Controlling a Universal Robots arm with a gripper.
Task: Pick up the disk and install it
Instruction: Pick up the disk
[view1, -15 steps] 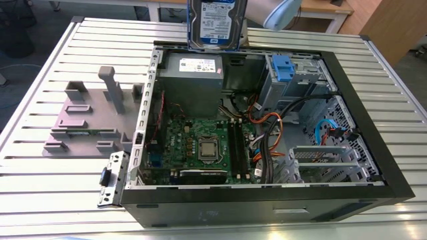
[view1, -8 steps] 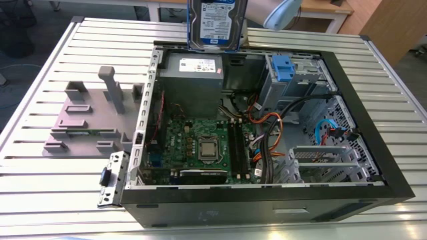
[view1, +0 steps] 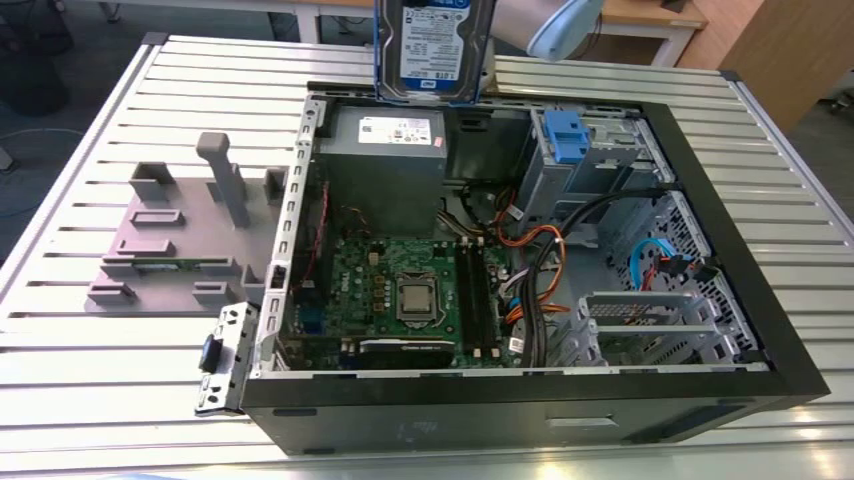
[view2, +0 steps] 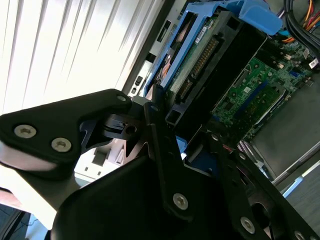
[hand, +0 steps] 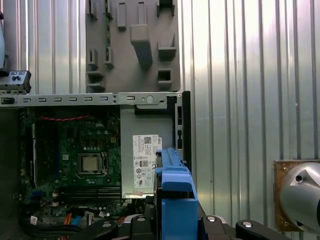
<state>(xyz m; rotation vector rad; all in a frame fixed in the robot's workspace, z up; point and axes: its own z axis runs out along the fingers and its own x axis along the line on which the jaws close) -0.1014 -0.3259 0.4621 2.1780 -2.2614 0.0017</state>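
My gripper (view2: 180, 132) is clamped on the disk (view1: 430, 50), with one black finger (view2: 159, 125) pressed on its edge. I hold it in the air, at the far side of the open computer case (view1: 534, 405).

In the exterior view the disk stands upright, above the grey power supply box (view1: 387, 165). Its flat face looks toward the camera and carries a white label with a blue band at the lower part. The lower edge seems to meet the rim of the case, but I cannot tell if they touch.

In the second wrist view I see the narrow end of the disk, with a row of connector pins and a dark metal side. The blue carrier bracket (view2: 250, 12) frames it. In the first wrist view the same blue bracket stands between my black links.

Below it lies the green motherboard (view1: 400, 290). The drive cage (view1: 567, 135) with the blue tab sits beside the power supply box. The grey stand (view1: 174, 235) rests on the ribbed table (view1: 80, 385), outside the case.
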